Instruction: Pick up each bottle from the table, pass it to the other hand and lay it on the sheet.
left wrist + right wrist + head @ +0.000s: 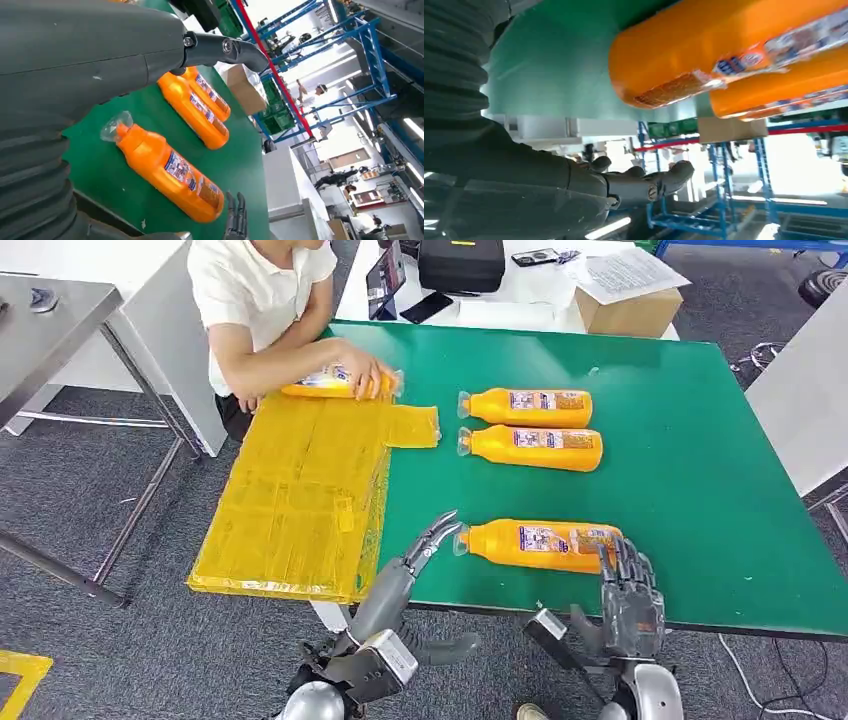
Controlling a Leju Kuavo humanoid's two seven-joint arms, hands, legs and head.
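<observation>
Table: a green table (700, 470) with a yellow sheet (300, 490) on its left side, hanging over the left edge.
Near bottle: an orange bottle (540, 544) lies flat by the near edge, cap pointing at the sheet.
Far bottles: two more orange bottles (527, 406) (532, 447) lie side by side in the middle of the table.
Person: a person's hand (362, 371) rests on a fourth bottle (325, 386) at the far edge of the sheet.
Left hand: the left hand (432, 538) is just beside the near bottle's cap, fingers held close together and straight, holding nothing.
Right hand: the right hand (628, 590) is at the near bottle's bottom end, fingers up and a little apart, holding nothing.
</observation>
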